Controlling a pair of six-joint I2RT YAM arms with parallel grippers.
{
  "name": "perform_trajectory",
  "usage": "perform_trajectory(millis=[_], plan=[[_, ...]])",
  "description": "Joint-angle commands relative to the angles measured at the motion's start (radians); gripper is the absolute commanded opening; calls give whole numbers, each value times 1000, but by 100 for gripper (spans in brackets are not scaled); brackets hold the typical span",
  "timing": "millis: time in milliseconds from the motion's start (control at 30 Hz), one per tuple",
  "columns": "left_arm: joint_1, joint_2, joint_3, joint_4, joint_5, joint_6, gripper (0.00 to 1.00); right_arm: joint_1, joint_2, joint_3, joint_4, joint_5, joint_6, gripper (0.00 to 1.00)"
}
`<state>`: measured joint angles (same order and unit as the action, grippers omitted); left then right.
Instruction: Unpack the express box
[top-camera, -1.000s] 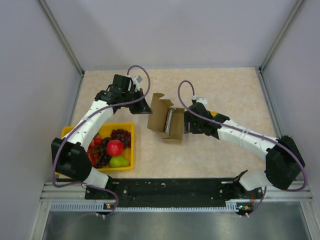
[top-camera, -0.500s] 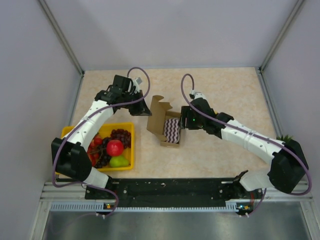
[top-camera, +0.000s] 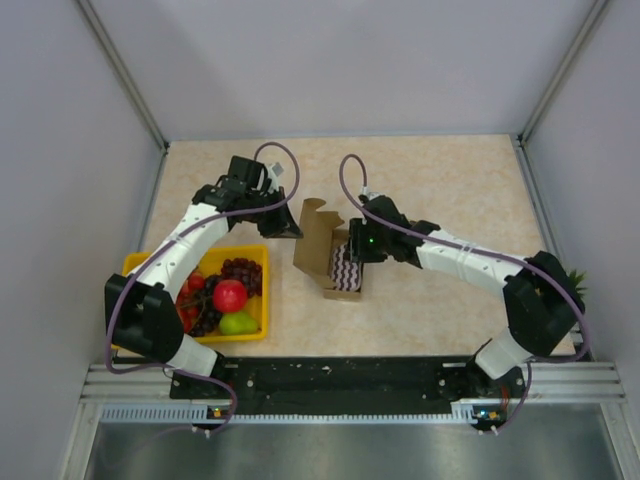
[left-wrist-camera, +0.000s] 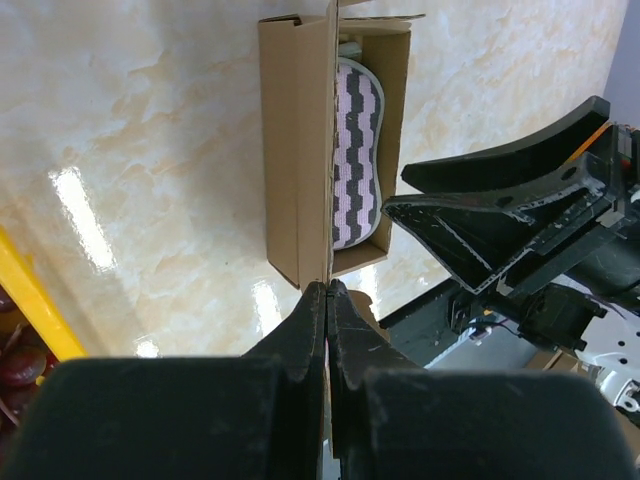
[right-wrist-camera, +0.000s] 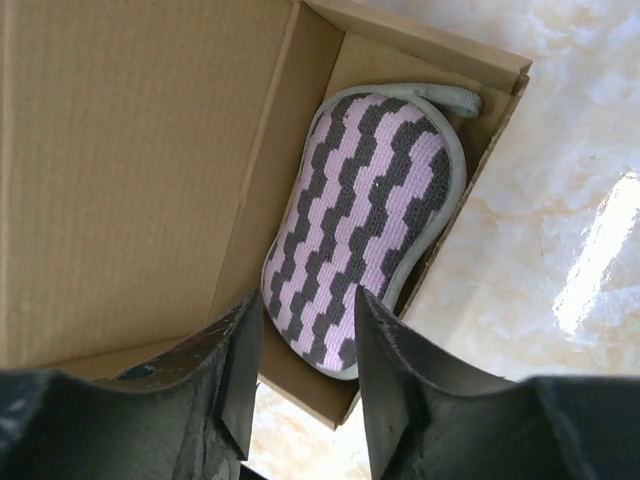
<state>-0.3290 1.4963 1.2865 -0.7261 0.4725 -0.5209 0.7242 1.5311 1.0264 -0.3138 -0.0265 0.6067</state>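
One beige marbled worktop (top-camera: 450, 180) carries everything. Two arms reach in from the near edge, the left arm (top-camera: 190, 235) and the right arm (top-camera: 470, 262). One yellow tray (top-camera: 240, 248) sits at the near left, holding dark grapes, a red apple and a green pear.

One express box (top-camera: 318, 240) lies around the middle of the worktop, just right of the tray's far corner and between the two wrists. It is plain brown cardboard, flat and rectangular, and open, with its flap lid standing up along its left side. One pouch (right-wrist-camera: 360, 220) with purple-and-white wavy stripes and a grey border lies flat inside it, filling most of the floor.

The left fingers (left-wrist-camera: 327, 300) are pressed together on the upright flap's edge, pinching the cardboard between them. The right fingers (right-wrist-camera: 388, 360) stand apart over the box's near end, with the pouch's end showing between them. Whether they touch the pouch cannot be told.
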Motion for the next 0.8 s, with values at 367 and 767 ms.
perform_trajectory(millis=[367,767], plan=[[-1,-116,-141,91,-127,-235,0,64,147,256,-248,260,-15,39],[-1,-99,-102,76,-130,-228,0,84,208,288,-327,338,-21,57]])
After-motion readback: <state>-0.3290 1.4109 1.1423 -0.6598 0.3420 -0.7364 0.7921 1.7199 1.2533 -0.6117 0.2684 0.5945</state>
